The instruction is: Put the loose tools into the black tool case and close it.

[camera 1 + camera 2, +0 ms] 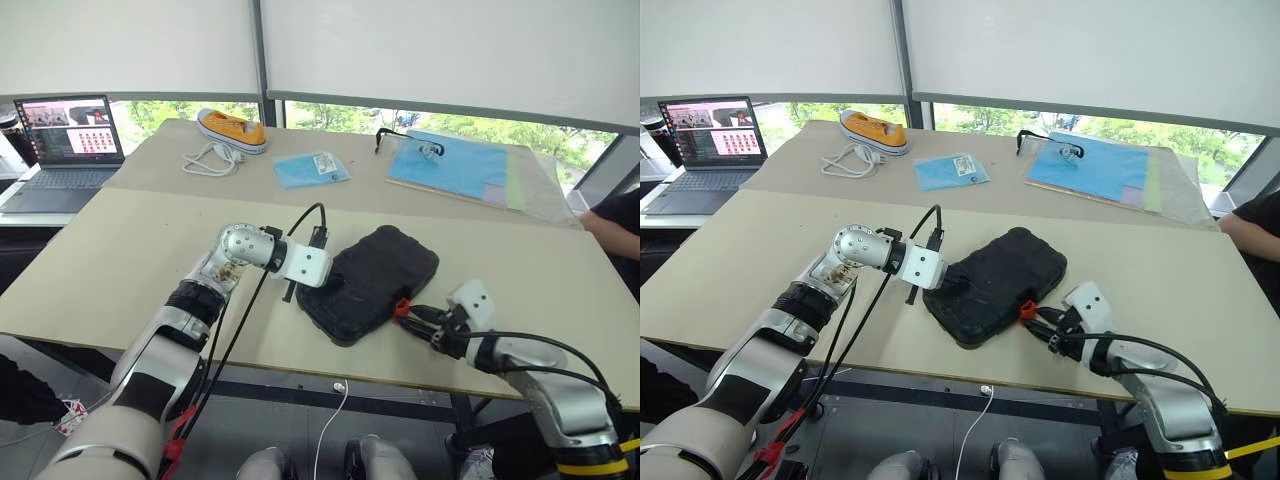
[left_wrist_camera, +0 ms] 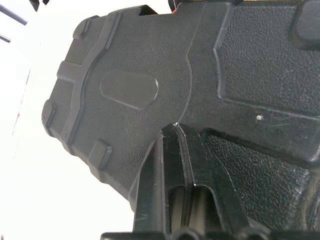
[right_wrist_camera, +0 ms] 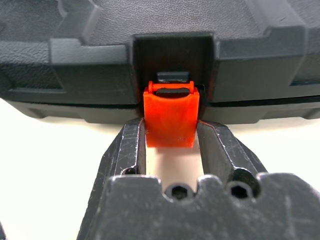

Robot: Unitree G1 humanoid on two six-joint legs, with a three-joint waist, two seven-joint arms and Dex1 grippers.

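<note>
The black tool case (image 1: 370, 282) lies shut on the tabletop (image 1: 120, 270) just ahead of me. Its orange latch (image 3: 170, 119) hangs unclipped between my right claw (image 3: 170, 145) fingers, which close against its sides. If I squeeze off-centre, the latch could slip free or twist instead of snapping home. My left claw (image 2: 182, 165), pinched shut and empty, presses the textured, ribbed lid; too light, and the case slides.

Case (image 1: 372, 280) lies closed on the near table (image 1: 100, 270), near its front edge. Latch (image 3: 170, 120) on case's right-hand side. Far table behind: shoe (image 1: 232, 129) and cable (image 1: 208, 160) left, glasses (image 1: 410, 143) right. Laptop (image 1: 68, 150) far left.
</note>
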